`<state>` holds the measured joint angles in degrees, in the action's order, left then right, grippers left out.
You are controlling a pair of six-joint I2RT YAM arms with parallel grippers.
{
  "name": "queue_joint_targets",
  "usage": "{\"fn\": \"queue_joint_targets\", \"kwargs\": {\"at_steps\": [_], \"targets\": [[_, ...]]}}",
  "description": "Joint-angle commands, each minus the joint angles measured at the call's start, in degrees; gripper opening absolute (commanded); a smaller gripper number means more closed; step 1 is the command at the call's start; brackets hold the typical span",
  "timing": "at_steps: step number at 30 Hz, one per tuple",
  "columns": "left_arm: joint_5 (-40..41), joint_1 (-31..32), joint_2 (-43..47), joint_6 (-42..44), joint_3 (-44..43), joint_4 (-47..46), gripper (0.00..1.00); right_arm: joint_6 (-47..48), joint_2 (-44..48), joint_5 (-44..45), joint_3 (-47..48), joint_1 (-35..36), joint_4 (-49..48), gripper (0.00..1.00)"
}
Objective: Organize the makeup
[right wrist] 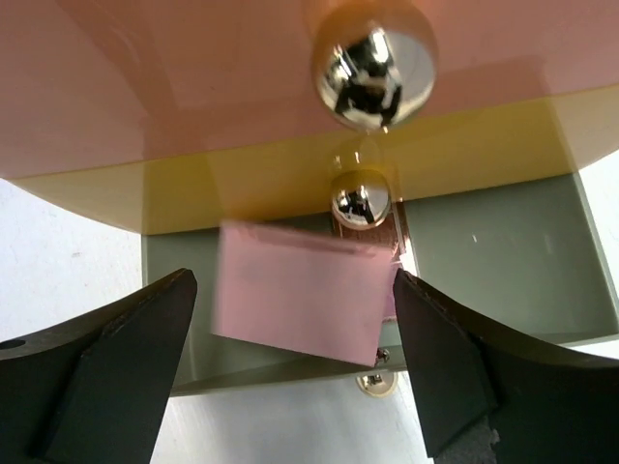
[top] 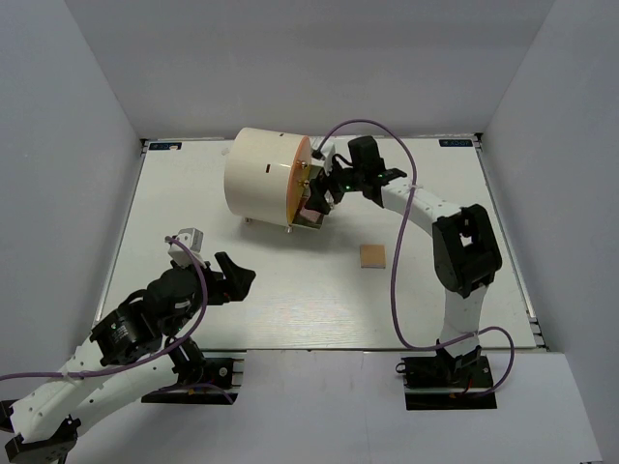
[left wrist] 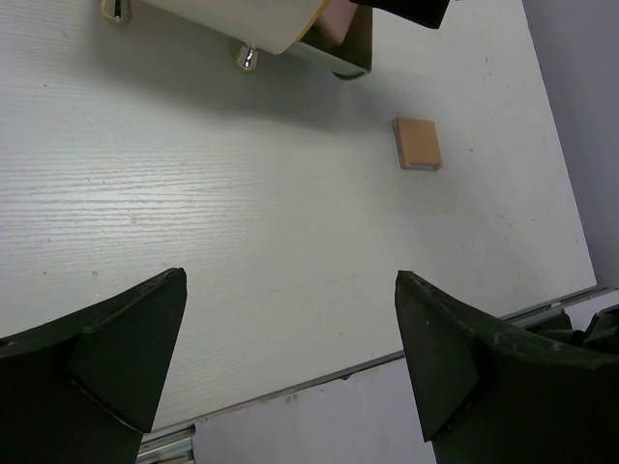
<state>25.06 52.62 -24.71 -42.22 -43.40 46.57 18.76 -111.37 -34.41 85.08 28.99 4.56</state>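
A pink square [right wrist: 290,302] lies in the grey-green open drawer [right wrist: 484,261] at the foot of the large cream cylinder [top: 259,179]. My right gripper [right wrist: 293,280] is open, one finger on each side of the pink square without gripping it; in the top view the right gripper [top: 327,191] is at the cylinder's orange front. A tan square piece [top: 372,255] lies flat on the table right of centre, also seen in the left wrist view [left wrist: 418,143]. My left gripper [top: 232,278] is open and empty over the near left of the table. Another makeup piece is in the drawer, partly behind the pink square.
Gold knobs [right wrist: 372,53] sit on the cylinder's orange front just above the drawer. The cylinder stands on small gold feet [left wrist: 248,58]. White walls enclose the table on three sides. The table's near edge [left wrist: 319,382] runs under the left gripper.
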Motion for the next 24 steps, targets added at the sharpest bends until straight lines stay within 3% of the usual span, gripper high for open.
{"fn": "queue_joint_targets", "kwargs": {"at_steps": [1,10,12,13,16,17,19,21,22,24], "targets": [[1.0,0.1,0.0,-0.5,0.5,0.7,0.98,0.8,1.9,0.0,0.8,0.6,-3.9,0.89],[0.9,0.1,0.4,-0.3,0.6,0.5,0.98,-0.7,10.8,3.7,-6.6,-0.1,-8.9,0.89],[0.9,0.1,0.9,-0.3,0.6,0.5,0.98,-0.9,11.6,7.2,-6.8,-0.5,-7.6,0.89],[0.8,0.1,1.1,-0.3,0.6,0.4,0.98,0.1,11.5,6.6,-6.1,-1.3,-1.9,0.89],[0.7,0.1,1.9,-0.2,0.8,0.1,0.98,5.1,10.4,3.5,-2.6,-2.7,11.7,0.78],[0.7,0.1,2.3,-0.1,0.9,0.1,0.98,6.7,10.4,2.7,-2.2,-3.1,14.5,0.67],[0.4,0.1,2.5,0.1,0.9,-0.1,0.98,9.4,10.5,3.5,-2.2,-3.8,21.9,0.56],[0.3,0.1,2.5,0.3,0.9,-0.3,0.98,8.3,9.5,8.9,-0.8,-3.9,26.4,0.4],[0.3,0.1,2.4,0.4,0.9,-0.5,0.98,8.0,9.1,12.2,-0.2,-4.0,31.3,0.37],[0.2,0.1,2.4,0.6,0.9,-0.6,0.98,7.2,9.7,15.1,-1.7,-4.2,32.7,0.42]]}}
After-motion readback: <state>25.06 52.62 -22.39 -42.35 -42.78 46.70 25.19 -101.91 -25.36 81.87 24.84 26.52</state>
